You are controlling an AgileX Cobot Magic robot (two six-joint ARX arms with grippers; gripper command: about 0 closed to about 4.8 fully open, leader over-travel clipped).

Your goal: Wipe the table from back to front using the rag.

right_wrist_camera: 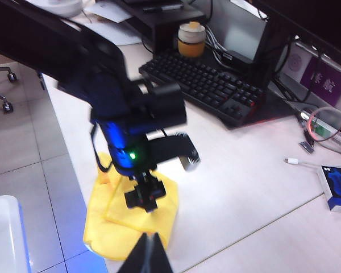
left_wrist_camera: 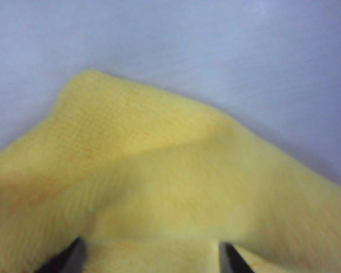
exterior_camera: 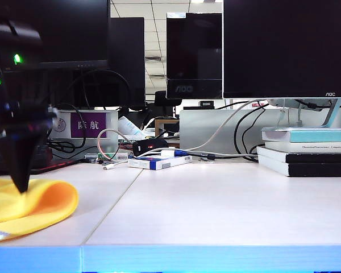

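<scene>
Left hand [left_wrist_camera: 150, 259], jaws spread, presses the rag [left_wrist_camera: 159, 182]; right hand [right_wrist_camera: 149, 257] hovers.

rag [left_wrist_camera: 159, 165]: soft, fuzzy yellow cloth, matt, showing a fine weave
table [exterior_camera: 227, 210]: smooth pale surface, looking matt
monitors [exterior_camera: 284, 45]: gleaming glossy black

Broad bare stretch of tabletop [exterior_camera: 216, 210] across the middle and right, passable from the front edge back to the clutter. Along the back: a flat blue-and-white box [exterior_camera: 159, 162], loose cables [exterior_camera: 216, 154], a stack of books [exterior_camera: 307, 151] at the right, and monitors behind. Front left taken up by the rag [exterior_camera: 34, 205], with the left gripper [exterior_camera: 20, 182] planted on it, its 2 fingers [left_wrist_camera: 68, 259] spread apart. Keyboard [right_wrist_camera: 210, 85] behind the rag at the far left. Right gripper [right_wrist_camera: 146, 256] higher up, apart from the left arm.
</scene>
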